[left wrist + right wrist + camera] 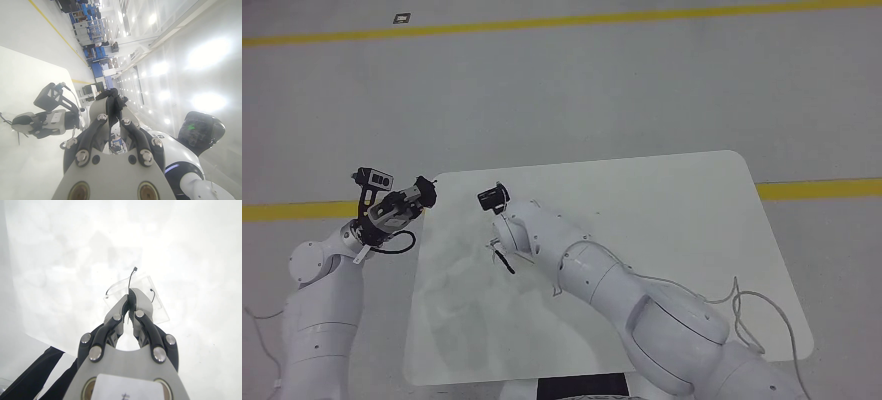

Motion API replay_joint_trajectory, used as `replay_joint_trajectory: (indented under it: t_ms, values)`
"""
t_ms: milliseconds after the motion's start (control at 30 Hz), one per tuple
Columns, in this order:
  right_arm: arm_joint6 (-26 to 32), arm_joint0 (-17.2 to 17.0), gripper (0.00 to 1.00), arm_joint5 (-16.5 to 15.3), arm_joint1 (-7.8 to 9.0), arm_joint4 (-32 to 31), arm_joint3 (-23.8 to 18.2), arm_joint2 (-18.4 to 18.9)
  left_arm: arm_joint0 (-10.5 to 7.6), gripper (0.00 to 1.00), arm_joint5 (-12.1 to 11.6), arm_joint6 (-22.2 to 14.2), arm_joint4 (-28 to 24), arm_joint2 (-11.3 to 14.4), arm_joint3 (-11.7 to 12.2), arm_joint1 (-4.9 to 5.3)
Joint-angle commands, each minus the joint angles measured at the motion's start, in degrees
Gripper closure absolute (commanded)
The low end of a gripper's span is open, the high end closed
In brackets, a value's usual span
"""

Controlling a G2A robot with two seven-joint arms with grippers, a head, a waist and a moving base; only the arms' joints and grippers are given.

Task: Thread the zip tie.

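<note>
- The white rounded table (662,210) carries a clear rectangular plastic plate (159,311), just below my right gripper (130,295).
- My left gripper (113,98) is at the table's left edge, fingers pressed together on nothing I can make out.
- My right gripper pinches the thin black plastic zip tie (130,280) mid-strap. It looks light, springy and slick, so I'd grip near the tail.

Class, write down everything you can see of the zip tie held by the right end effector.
The zip tie is a thin black strap, seemingly plastic, with a small square head at its free end. The right end effector is shut on the strap: the head end curves up beyond the grip, and a short tail pokes out behind it. It sits over a clear plastic plate on the white table; contact with the plate cannot be told.
</note>
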Motion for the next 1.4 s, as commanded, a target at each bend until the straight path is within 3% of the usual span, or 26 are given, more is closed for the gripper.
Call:
replay_joint_trajectory:
  t_ms: [0,267,567,667,767,1033,1167,1367]
  values:
    - [0.94,-0.3,1.0,0.0,0.37,-0.79,-1.7,1.27,0.0,1.0,0.0,0.0,0.0,0.0,0.0,0.0]
    - [5.53,-3.84,1.0,0.0,2.62,-6.84,-10.01,6.18,0.0,1.0,0.0,0.0,0.0,0.0,0.0,0.0]
    - [5.15,-3.99,1.0,-0.05,2.64,-6.77,-10.09,6.26,0.0,1.0,0.0,0.0,0.0,0.0,0.0,0.0]
    - [2.65,-4.95,1.0,0.0,3.25,-5.81,-12.04,8.55,0.0,1.0,0.0,0.0,0.0,0.0,0.0,0.0]
    - [1.56,-6.58,1.0,-0.03,4.46,-6.13,-16.62,11.57,0.0,1.0,0.0,0.0,0.0,0.0,0.0,0.0]
    - [0.32,-17.08,1.0,-6.0,8.07,-3.33,-38.59,20.18,0.0,1.0,0.0,0.0,0.0,0.0,0.0,0.0]
    - [-2.55,-20.2,1.0,-8.62,8.66,-0.79,-43.75,21.62,0.0,1.0,0.0,0.0,0.0,0.0,0.0,0.0]
    - [-4.6,-20.7,1.0,-9.11,8.73,-0.33,-44.59,21.77,0.0,1.0,0.0,0.0,0.0,0.0,0.0,0.0]
